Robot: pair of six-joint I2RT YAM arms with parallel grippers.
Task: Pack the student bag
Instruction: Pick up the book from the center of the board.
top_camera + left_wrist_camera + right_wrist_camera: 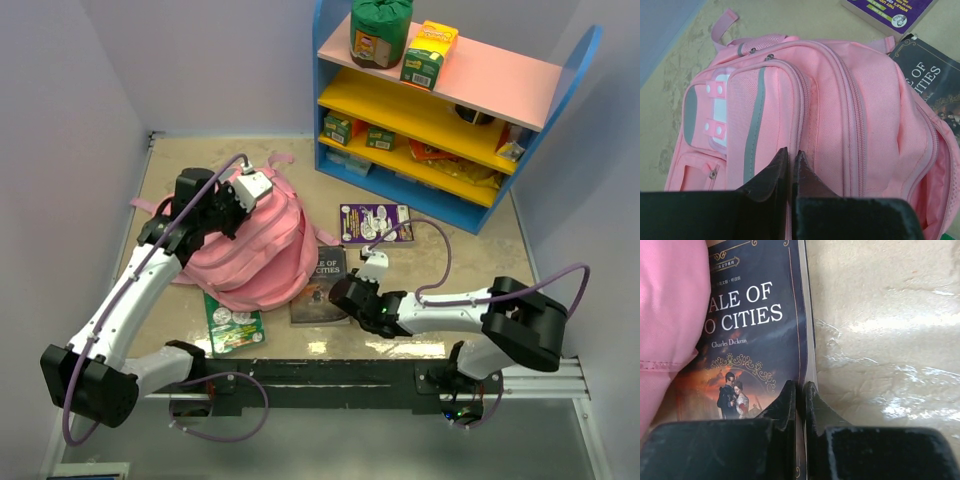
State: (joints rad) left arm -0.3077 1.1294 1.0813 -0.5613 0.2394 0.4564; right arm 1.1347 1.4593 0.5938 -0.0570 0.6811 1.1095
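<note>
1. Location: the student bag lies on the beige surface, left of centre, under the end of the left arm.
2. Orientation: its long axis appears to run from near left to far right. The end with the small carry loop points far right. The arm covers much of the far-left part, so this reading is approximate.
3. Face: the front pockets and the white patch are turned toward the far side. A zip mouth gapes along the near-right side, next to the dark book; its interior is cut off at the edge of the left wrist view.
4. Left jaws: closed, tips together against the pink fabric beside the front pocket seam. It cannot be told whether any fabric is pinched.
5. Right jaws: closed, tips together at the right edge of the dark book, low over the surface. A grip on the cover cannot be confirmed.
6. Obscured: the bag overlaps the dark book's left side and cuts off the first letters of its title. A green booklet lies at the bag's near edge, its far end touching or tucked under the bag.
7. A purple book lies apart, to the right of the bag.
</note>
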